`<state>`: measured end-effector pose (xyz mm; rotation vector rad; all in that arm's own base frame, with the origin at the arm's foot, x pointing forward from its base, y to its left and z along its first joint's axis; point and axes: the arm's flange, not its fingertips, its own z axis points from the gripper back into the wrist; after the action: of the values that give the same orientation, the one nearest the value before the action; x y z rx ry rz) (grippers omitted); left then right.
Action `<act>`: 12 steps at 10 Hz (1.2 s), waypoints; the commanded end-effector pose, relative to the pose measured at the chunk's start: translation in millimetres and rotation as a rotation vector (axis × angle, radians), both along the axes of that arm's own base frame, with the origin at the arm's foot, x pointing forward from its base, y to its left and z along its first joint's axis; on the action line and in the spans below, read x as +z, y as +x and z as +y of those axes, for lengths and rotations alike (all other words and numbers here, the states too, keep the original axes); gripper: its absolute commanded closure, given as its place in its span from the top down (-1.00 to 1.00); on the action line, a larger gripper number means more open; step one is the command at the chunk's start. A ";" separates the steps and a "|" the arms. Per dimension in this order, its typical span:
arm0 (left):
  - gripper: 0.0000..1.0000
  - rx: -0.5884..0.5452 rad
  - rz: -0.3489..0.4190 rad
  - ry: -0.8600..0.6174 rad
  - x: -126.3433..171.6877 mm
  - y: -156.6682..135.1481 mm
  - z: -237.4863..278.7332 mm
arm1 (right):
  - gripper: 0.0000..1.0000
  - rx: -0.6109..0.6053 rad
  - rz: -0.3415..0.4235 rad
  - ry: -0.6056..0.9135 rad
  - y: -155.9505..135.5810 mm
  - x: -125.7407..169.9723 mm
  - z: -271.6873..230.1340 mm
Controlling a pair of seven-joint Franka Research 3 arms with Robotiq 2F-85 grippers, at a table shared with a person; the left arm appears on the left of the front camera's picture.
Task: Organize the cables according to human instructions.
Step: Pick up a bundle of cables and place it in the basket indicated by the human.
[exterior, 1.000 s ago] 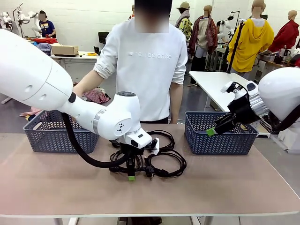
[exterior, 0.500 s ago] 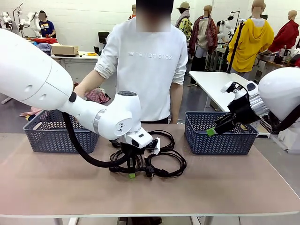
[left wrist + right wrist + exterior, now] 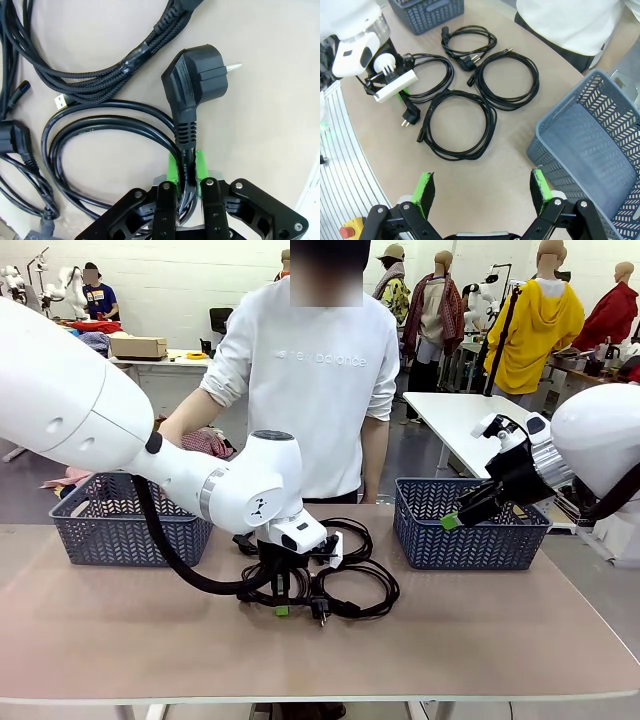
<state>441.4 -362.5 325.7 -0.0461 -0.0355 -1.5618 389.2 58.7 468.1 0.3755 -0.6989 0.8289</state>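
At the middle of the table [image 3: 500, 630], between two grey mesh baskets, four black cable coils [image 3: 460, 122] lie close together, some touching or overlapping at their edges. The left gripper [image 3: 185, 165] is down among them with its green pads pressed onto several bundled strands of one power cord [image 3: 100, 125], just below the ribbed collar of its round two-pin plug [image 3: 197, 80]. The main risk, as I judge it, is that this pinch takes the bundled strands of the wound loop at only one spot. A lift from here could pull the coil open into a long trailing line, which might snag a basket rim or hang outside it. The loose loops could also drag the braided cable [image 3: 100, 75] lying just beside them, or tug the neighbouring coils out of place. A bundle of cord strands between narrow pads may also twist or slip if the plug's weight swings it. The right gripper [image 3: 482, 190] hangs with its fingers spread wide and nothing between them, above the near side of the right basket [image 3: 590, 145], whose inside looks bare. The left basket [image 3: 110, 530] shows no cable through its mesh, though its floor is partly hidden by the arm.
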 end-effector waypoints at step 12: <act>-1.00 0.076 -0.280 -0.003 187.9 41.4 157.4 | 1.00 0.012 -0.010 0.019 3.1 -2.4 -0.8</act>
<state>489.7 -221.6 508.4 0.1888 -0.2208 -1.4855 389.3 58.4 467.7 0.3748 -0.6978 0.8282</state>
